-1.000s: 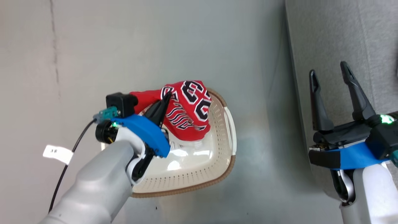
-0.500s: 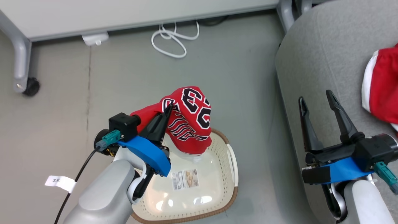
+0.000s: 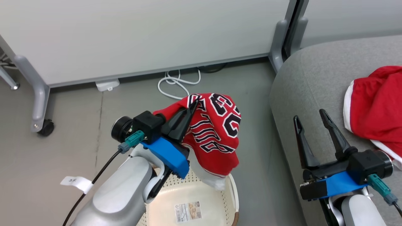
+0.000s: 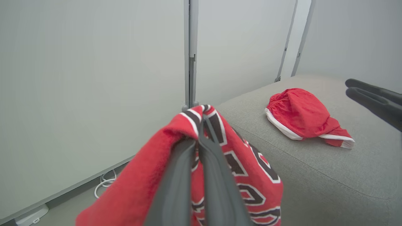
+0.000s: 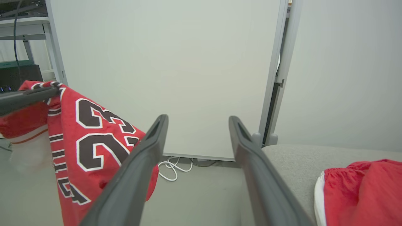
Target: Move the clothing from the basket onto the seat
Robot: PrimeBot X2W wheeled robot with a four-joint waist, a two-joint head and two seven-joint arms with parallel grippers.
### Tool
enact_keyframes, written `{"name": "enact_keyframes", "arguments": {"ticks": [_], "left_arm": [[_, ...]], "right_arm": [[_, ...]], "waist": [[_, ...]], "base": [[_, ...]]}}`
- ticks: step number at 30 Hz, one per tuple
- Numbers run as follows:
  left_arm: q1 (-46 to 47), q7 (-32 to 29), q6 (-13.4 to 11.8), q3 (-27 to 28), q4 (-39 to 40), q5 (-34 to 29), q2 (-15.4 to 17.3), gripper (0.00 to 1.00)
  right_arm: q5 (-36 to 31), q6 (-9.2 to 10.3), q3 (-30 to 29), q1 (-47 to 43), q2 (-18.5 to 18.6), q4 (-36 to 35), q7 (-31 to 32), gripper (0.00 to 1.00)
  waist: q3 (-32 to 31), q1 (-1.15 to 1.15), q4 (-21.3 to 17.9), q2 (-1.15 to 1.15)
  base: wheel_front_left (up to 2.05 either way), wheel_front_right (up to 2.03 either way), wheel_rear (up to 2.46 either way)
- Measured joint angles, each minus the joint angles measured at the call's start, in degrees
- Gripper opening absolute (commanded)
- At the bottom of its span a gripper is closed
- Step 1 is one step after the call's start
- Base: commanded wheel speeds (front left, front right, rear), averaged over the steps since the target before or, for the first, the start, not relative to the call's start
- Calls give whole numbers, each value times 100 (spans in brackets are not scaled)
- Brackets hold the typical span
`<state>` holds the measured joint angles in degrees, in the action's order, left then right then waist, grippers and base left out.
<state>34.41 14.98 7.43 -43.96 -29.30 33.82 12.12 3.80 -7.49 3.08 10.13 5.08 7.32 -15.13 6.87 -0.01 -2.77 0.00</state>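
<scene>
Head view: left pincer [image 3: 193, 105] is clamped tight on a fold of the jersey [image 3: 216, 135]. The cloth hangs free below and to the right of its tips, w/ the pale-lined hem dangling just over the basket [image 3: 233, 194] rim. The basket sits under that pincer's wrist, its floor label bare. The seat [image 3: 314, 78] lies off to the pincer's right, across a strip of floor. The right pincer [image 3: 308, 114] is poised over the seat's near edge, jaws spread wide w/ nothing between them. The shorts [image 3: 373, 106] already rest on the cushion, just right of its tips.

Left wrist view: both fingers are pressed together w/ red cloth draped on either side. Seat and shorts lie ahead and to the right of the tips.

Step in hand, by the look of it: the carry. The jersey is all but out of the basket but not yet over the cushion, so approx. half the job seems done.

Next move prob. calls for swinging the left arm rightward, high enough that the trailing hem clears the basket rim and the seat's rounded edge. It would then hand the jersey to the right pincer near the seat's edge. The open right pincer stands between jersey and shorts, so the path likely needs to lead to it.
</scene>
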Motion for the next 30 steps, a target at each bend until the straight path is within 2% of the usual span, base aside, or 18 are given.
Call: {"name": "enact_keyframes", "arguments": {"ticks": [11, 21, 26, 30], "left_arm": [[449, 0, 0, -632, 122, -2, -100, 0], [555, 0, 0, -907, 70, 151, -140, 0], [559, 0, 1, -977, 36, 207, -146, 0], [572, 0, 0, -1004, 18, 210, -160, 0]], "right_arm": [[49, 0, 32, -254, -19, 57, 0, 100], [60, 1, 116, -326, -21, -67, 0, 100], [2, 1, 456, -130, 44, -278, 0, 100], [-37, 1, 942, 138, 105, -241, 0, 100]], "waist": [[-464, 0, -65, 0], [-598, 1, -107, 0], [-599, 1, -95, 0], [-595, 1, -67, 0]], "base": [[0, 0, 0], [0, 0, 0], [0, 0, 0], [0, 0, 0]]}}
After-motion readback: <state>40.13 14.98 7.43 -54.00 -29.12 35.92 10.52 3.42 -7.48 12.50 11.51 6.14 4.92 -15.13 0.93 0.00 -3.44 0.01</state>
